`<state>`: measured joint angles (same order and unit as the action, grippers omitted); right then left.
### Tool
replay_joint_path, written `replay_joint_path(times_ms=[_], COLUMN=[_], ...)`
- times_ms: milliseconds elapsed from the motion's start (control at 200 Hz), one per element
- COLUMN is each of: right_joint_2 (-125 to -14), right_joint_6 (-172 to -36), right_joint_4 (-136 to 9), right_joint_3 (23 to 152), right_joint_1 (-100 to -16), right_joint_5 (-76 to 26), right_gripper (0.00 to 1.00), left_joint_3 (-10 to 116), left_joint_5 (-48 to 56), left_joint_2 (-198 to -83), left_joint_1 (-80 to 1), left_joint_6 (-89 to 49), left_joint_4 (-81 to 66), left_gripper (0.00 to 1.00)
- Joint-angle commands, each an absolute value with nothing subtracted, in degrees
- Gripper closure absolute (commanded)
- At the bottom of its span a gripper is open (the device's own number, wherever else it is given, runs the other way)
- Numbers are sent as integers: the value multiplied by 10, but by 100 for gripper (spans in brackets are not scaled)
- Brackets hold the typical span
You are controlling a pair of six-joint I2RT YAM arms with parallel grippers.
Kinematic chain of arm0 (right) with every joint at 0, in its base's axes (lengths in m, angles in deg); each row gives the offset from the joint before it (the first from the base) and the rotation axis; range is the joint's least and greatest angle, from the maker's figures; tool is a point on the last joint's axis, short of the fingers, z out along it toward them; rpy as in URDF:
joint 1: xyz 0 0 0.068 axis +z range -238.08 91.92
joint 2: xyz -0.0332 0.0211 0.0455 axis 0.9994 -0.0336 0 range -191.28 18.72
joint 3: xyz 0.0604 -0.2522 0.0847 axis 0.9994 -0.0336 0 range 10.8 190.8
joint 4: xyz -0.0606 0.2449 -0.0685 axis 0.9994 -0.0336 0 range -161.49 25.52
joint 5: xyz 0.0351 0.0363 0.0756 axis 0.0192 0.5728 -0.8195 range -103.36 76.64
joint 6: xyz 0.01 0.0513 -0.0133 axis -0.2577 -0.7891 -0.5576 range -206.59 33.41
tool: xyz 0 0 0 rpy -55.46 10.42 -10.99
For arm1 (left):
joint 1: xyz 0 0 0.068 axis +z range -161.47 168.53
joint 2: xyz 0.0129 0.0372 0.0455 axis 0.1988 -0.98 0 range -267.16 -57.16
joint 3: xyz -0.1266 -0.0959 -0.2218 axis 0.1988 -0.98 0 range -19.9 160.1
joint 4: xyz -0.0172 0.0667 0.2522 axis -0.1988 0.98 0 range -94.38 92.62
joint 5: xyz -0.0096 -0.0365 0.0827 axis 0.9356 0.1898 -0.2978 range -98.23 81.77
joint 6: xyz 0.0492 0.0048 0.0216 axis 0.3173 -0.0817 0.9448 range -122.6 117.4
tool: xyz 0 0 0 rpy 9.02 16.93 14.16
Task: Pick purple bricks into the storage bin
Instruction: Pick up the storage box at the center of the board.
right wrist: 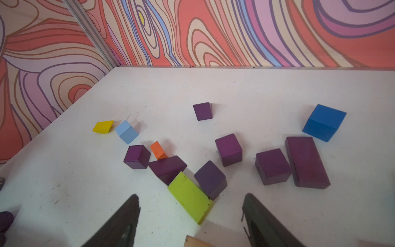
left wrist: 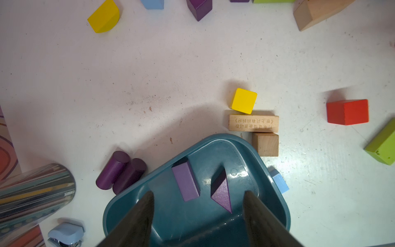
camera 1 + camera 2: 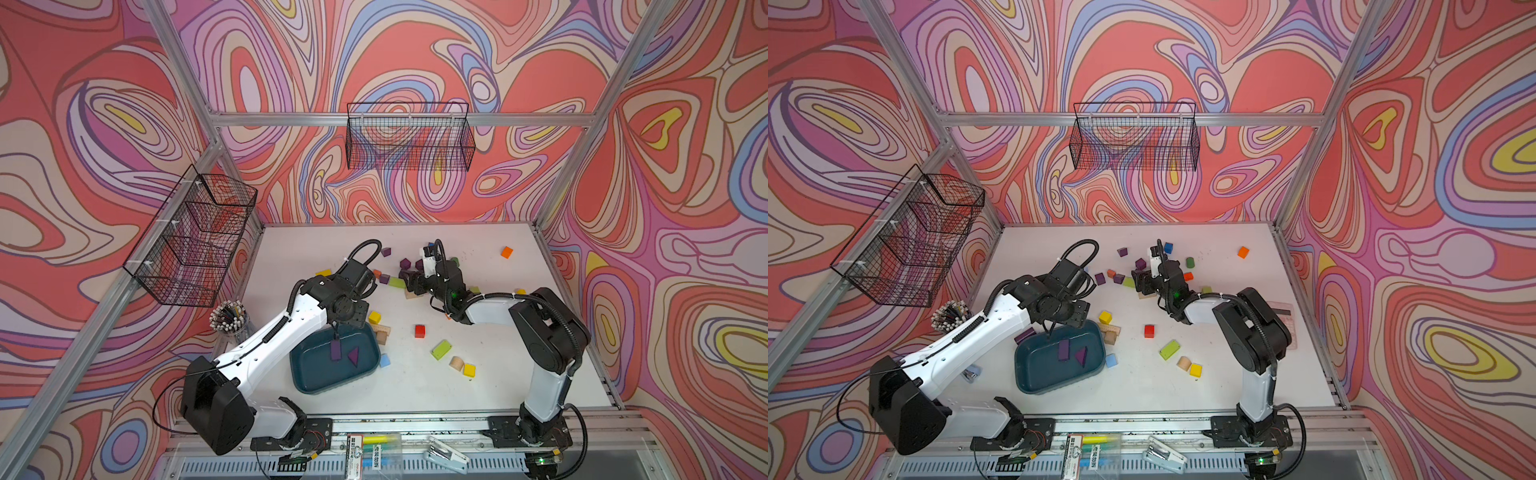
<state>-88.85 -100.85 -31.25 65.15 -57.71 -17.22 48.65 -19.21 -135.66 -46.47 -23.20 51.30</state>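
Two purple bricks (image 3: 336,350) lie in the storage bin (image 2: 213,139), right under the left gripper (image 2: 198,193). One is a long purple block (image 2: 186,184). One is a purple triangle (image 2: 221,192). They lie side by side on the bin floor and do not touch. The left gripper hangs over the bin with its fingers (image 2: 141,213) wide apart. It holds nothing.

Two purple round blocks (image 2: 119,173) lie on the table (image 2: 149,64) outside the bin, off to one side of this gripper, right up against the bin's wall. On its other side a plain wood cube (image 2: 265,144) sits just beside the bin's rim. Past that cube is a wood bar (image 2: 254,123) with Chinese writing burnt into it. The writing is upside down from here and I cannot read it for sure. A yellow cube (image 2: 243,101) touches that bar.

A clear cup (image 3: 232,328) full of pencils stands beside the left arm, near the bin.

Many more purple bricks lie on the table ahead of the right gripper (image 1: 191,196). Its fingers are wide apart too, and it holds nothing. The nearest purple cube (image 1: 210,179) is just past its tips and touches a green block (image 1: 190,200). A big blue cube (image 1: 324,122) sits further out.

Two black wire baskets (image 3: 409,141) hang on the walls, far from both grippers. Small labels (image 3: 355,453) on the front rail are too tiny to read.
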Motion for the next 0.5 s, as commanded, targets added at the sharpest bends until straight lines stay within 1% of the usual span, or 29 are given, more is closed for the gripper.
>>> replay_joint_path(times_ms=[0,80,165,230,356,496], right_joint_2=[-888,-889,-886,-886,-885,-882], right_joint_6=[-1014,-1017,-1020,-1022,-1026,-1029], right_joint_4=[-298,-298,-295,-293,-289,-283], right_joint_3=[643,642,640,638,636,631], right_joint_1=[-583,-585,-587,-590,-593,-596], right_joint_5=[-174,-174,-173,-174,-176,-178], right_gripper=[20,20,20,20,21,20], left_joint_3=[496,487,466,448,422,437], left_joint_5=[-194,-172,-125,-99,-59,-82], left_joint_2=[-1381,-1393,-1397,-1396,-1399,-1411], left_joint_1=[-469,-469,-469,-470,-473,-496], left_joint_6=[-241,-282,-330,-376,-452,-495], left_joint_4=[542,537,512,485,435,425], left_gripper=[32,35,39,45,47,46])
